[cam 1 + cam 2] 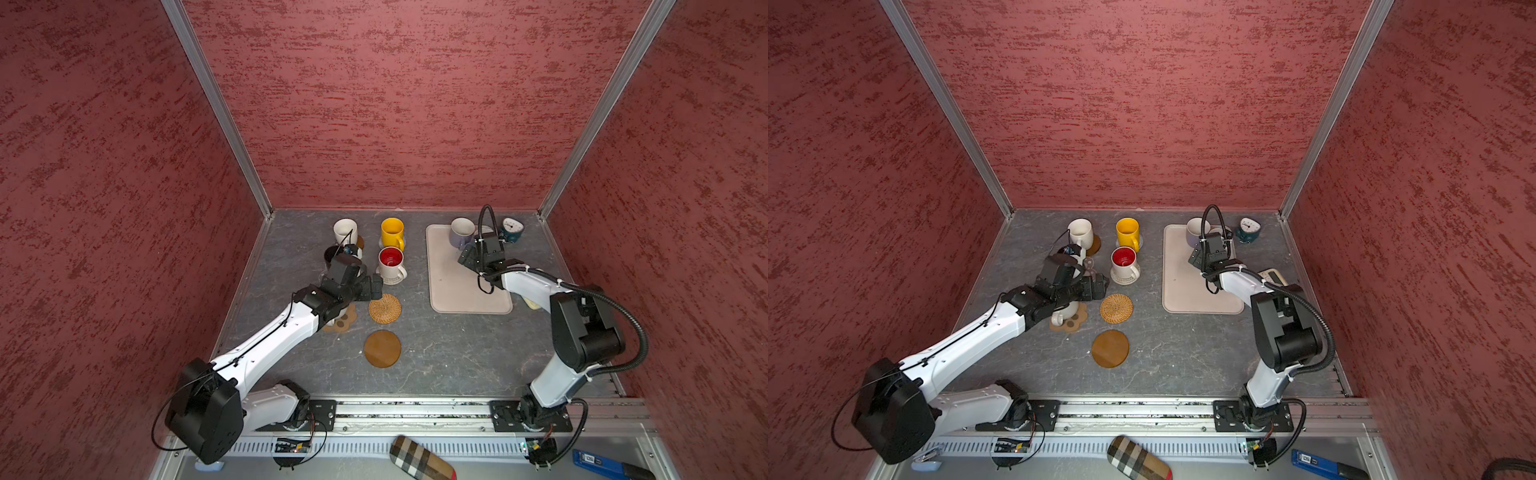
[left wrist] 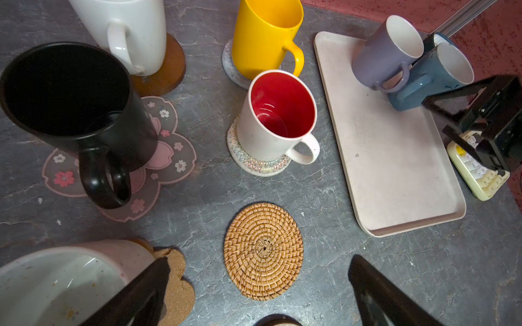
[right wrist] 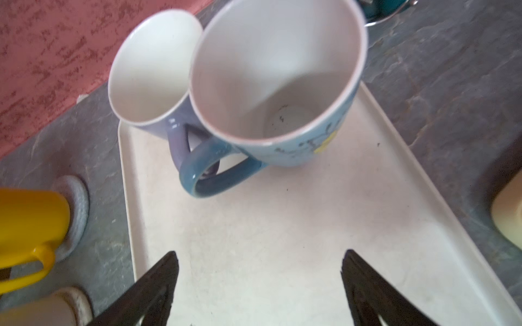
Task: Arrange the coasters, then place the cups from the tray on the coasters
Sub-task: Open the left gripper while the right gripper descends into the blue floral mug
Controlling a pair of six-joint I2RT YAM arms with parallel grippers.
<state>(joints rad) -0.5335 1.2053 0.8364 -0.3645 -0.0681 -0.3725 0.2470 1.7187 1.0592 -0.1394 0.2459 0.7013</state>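
Right gripper (image 3: 260, 254), jaws apart, over tray (image 3: 282, 220), points at blue mug (image 3: 276, 73) on tray's far end, touching lavender mug (image 3: 149, 70): likely your next grab. Left gripper (image 2: 260, 261) apart too, empty. Rattan coaster (image 2: 263, 251) bare, waiting.

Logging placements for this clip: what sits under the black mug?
The black mug stands on the pink flower coaster. Petals show around it; the coaster's middle is covered.

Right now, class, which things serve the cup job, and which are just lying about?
Job: tray, lavender mug, blue mug, yellow mug, red-lined mug, black mug, far white mug, near white mug, rattan coaster, wooden coaster, paw coaster, flower coaster.
Lying about: teal alarm clock, calculator, plaid case, blue tool.
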